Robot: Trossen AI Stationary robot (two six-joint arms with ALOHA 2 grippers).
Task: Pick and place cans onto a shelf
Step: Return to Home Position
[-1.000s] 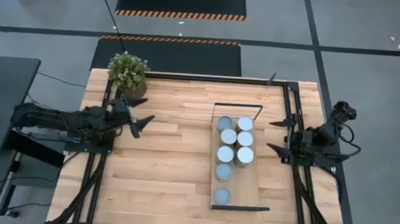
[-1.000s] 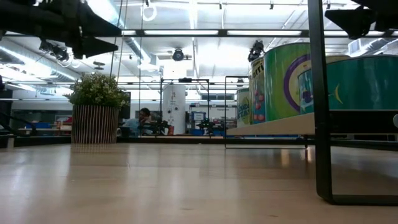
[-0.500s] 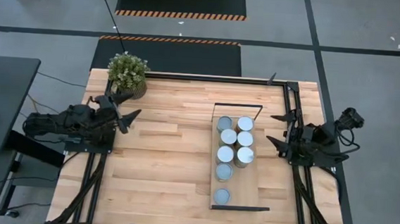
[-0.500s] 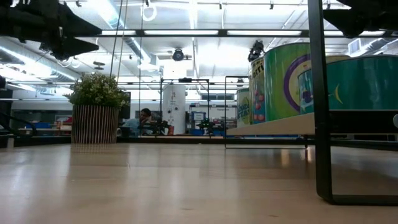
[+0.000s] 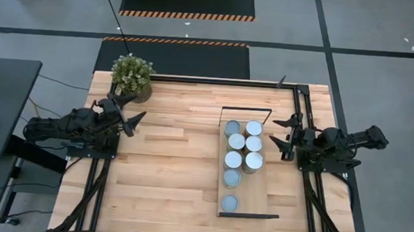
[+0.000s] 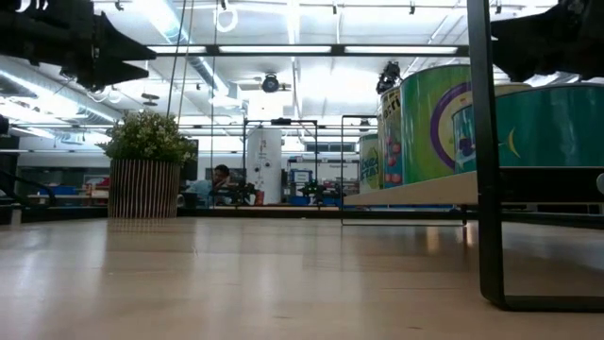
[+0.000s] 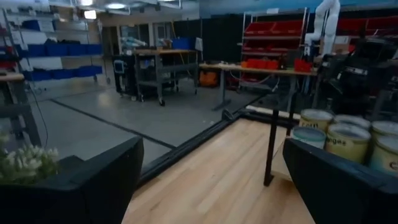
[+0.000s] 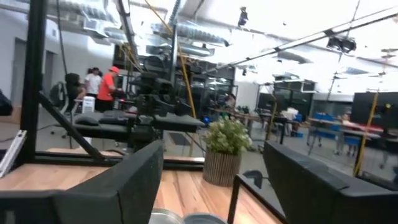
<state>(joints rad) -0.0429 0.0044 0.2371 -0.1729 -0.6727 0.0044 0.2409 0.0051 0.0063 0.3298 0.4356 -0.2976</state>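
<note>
Overhead, wood table w/ shelf, grey floor around

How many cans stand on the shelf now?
8 cans, all on the shelf: six in three pairs at the end nearer the plant, then two singles in line toward the other end. Any can beneath another would be hidden.
</note>
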